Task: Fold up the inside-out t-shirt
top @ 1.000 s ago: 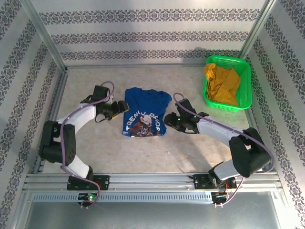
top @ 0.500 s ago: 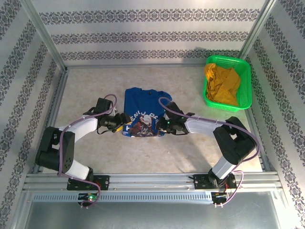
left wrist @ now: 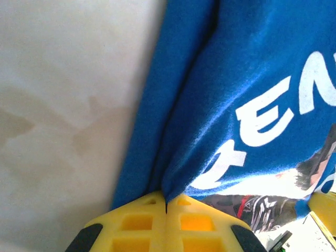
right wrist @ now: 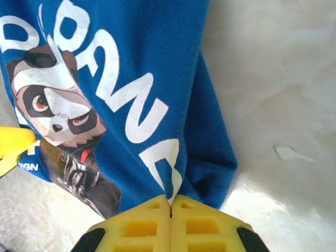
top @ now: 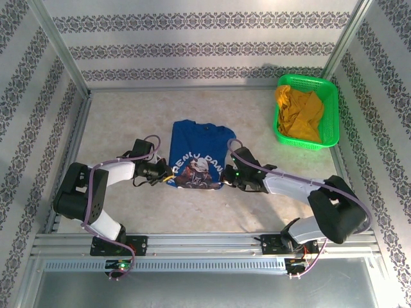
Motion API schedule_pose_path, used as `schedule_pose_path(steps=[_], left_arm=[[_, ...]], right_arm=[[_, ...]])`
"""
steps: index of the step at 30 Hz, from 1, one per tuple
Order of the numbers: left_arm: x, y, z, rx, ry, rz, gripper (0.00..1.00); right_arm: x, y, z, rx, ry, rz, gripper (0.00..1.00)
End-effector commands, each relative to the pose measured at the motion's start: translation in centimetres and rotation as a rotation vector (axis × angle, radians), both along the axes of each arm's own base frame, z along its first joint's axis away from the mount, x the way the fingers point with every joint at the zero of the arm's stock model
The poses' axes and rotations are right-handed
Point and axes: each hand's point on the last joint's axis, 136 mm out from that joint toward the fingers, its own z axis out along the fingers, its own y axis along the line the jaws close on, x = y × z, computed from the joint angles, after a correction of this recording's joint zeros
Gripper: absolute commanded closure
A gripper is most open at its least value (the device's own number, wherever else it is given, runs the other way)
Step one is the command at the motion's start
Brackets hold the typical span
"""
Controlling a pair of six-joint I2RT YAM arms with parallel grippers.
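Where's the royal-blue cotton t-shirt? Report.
Top view: mid-table, the royal-blue cotton t-shirt lies between left claw and right claw, left of the green plastic basket.

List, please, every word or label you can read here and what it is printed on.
"AND": white capitals on the t-shirt, right wrist view; the letter before is unclear.
"EN": same print, left wrist view; the rest is cut off.
Small text beside the panda: too blurred.

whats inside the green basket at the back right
A crumpled mustard-yellow garment lies inside the green basket, covering most of its floor. Whether anything lies beneath that garment cannot be seen, since the cloth hides it.
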Motion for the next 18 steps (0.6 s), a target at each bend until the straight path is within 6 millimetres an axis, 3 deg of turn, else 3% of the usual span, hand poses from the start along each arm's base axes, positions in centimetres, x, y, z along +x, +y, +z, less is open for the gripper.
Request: schedule_pose_path(steps=[1, 5, 7, 8, 10, 14, 16, 18], left_arm=[[-0.6, 0.1, -0.4, 0.021, -0.004, -0.006, 1.0], [-1.8, 0.8, -1.1, 0.055, 0.031, 0.005, 1.0], [-2.2, 1.0, -1.2, 0.059, 0.046, 0.005, 1.0], [-2.4, 0.9, -1.1, 0.06, 0.049, 0.0, 1.0], [-2.5, 1.0, -0.7, 0.064, 0.051, -0.009, 1.0], [-1.5, 1.4, 2.1, 0.11, -0.021, -0.032, 0.54], [-0.6, 1.8, 4.2, 0.143, -0.085, -0.04, 0.42], [0.5, 1.9, 6.2, 0.158, -0.14, -0.045, 0.37]], right_arm=[[-1.9, -2.1, -2.6, -0.067, 0.062, -0.077, 1.0], [-3.4, -4.4, -4.8, -0.127, 0.123, -0.168, 1.0], [-3.5, -5.2, -5.0, -0.125, 0.129, -0.205, 0.97], [-3.0, -5.3, -4.5, -0.112, 0.11, -0.21, 0.77], [-1.7, -5.6, -3.0, -0.092, 0.061, -0.219, 0.61], [1.7, -6.8, 0.6, -0.053, -0.021, -0.231, 0.57], [3.6, -7.2, 2.0, -0.045, -0.053, -0.231, 0.55], [5.6, -7.3, 2.9, -0.034, -0.068, -0.222, 0.52]])
